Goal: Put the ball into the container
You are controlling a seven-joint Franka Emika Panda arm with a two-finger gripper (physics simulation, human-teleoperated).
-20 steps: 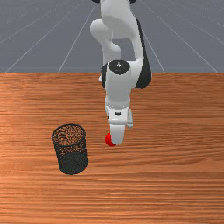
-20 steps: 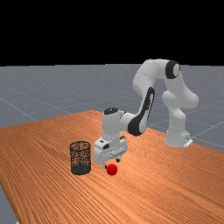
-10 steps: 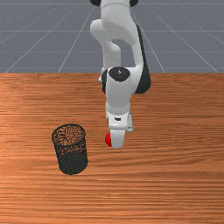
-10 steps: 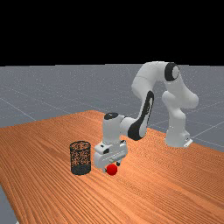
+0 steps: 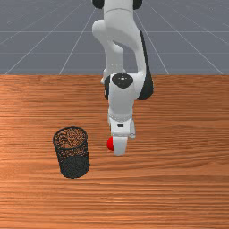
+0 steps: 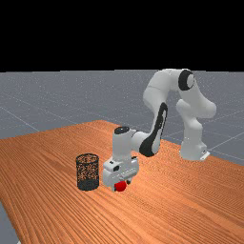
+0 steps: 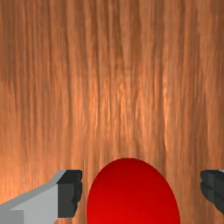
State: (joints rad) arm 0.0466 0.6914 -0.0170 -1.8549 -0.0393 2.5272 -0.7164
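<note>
White two-finger gripper (image 7: pixel 140 191) stands spread, the round red ball (image 7: pixel 132 197) nearer one finger (image 7: pixel 68 197). Centre over it before closing gently

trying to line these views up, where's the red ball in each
Front view: the red ball is below the middle, right of the mesh container
Far view: below the middle, at the gripper
Wrist view: between the open fingers
Shared landmark: the gripper
</note>
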